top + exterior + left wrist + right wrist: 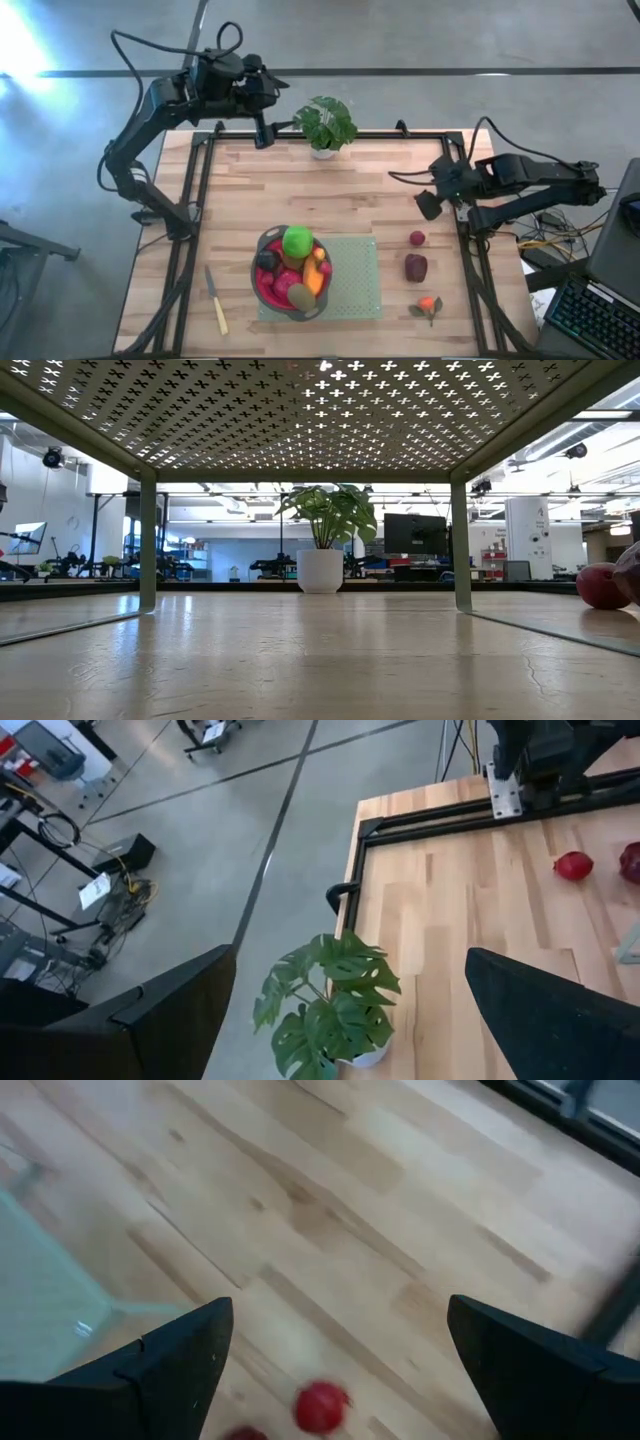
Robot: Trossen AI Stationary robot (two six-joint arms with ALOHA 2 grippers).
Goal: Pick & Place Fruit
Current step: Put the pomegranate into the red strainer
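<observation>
A red bowl (pixel 268 290) stands on a pale green mat (pixel 350 285), holding a green ball (pixel 297 241), an orange elongated piece (pixel 318 276) and other fruit. Three pieces lie on the bare wood to the mat's right: a small red one (pixel 416 238) (pixel 321 1405), a dark-red lump (pixel 416 267) and a tiny orange one with leaves (pixel 428 304). My right gripper (pixel 428 205) (pixel 340 1315) hangs open above the table, just beyond the small red piece. My left gripper (pixel 262 135) (pixel 340 970) is open at the far edge, beside the potted plant.
The potted plant (pixel 325 125) (pixel 325 540) stands at the middle of the far edge. A pale-handled knife (pixel 215 300) lies left of the bowl. A black frame rail (pixel 195 200) runs round the table. Bare wood lies between the plant and the bowl.
</observation>
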